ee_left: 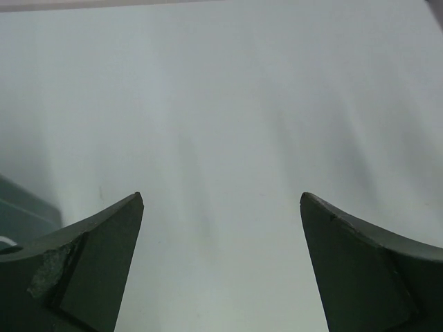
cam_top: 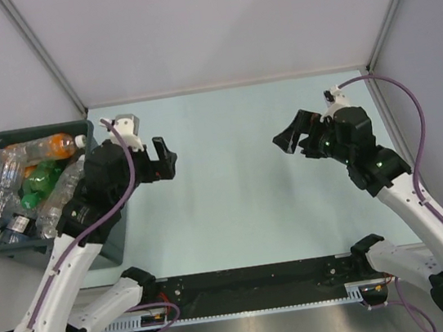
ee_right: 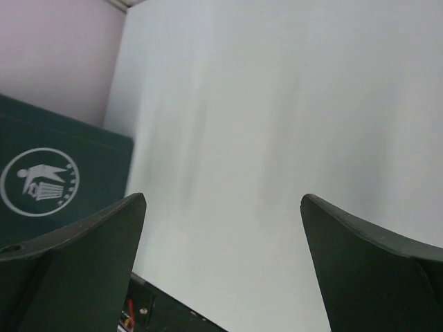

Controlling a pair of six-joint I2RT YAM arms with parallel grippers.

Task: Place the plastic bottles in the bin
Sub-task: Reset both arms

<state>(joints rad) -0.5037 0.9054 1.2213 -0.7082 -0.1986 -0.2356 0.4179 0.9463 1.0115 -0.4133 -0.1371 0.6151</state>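
Left hand (ee_left: 221,200) and right hand (ee_right: 221,200) both gape, released, above the counter (cam_top: 232,181). Only the overhead view shows the plastic bottles (cam_top: 38,179) inside the bin (cam_top: 35,133) at the counter's left edge (right wrist catches its emblem (ee_right: 39,182)).

Pretty standard twin setup. The left arm (cam_top: 54,293) and right arm (cam_top: 422,216) both have white tube links low down and chunky black joint housings higher up. A purple cable (cam_top: 421,117) loops along each. The left end effector (cam_top: 167,159) and right end effector (cam_top: 291,133) are black with broad wedge fingers (ee_left: 97,263). One finger has a scuffed grey patch (ee_left: 48,271).
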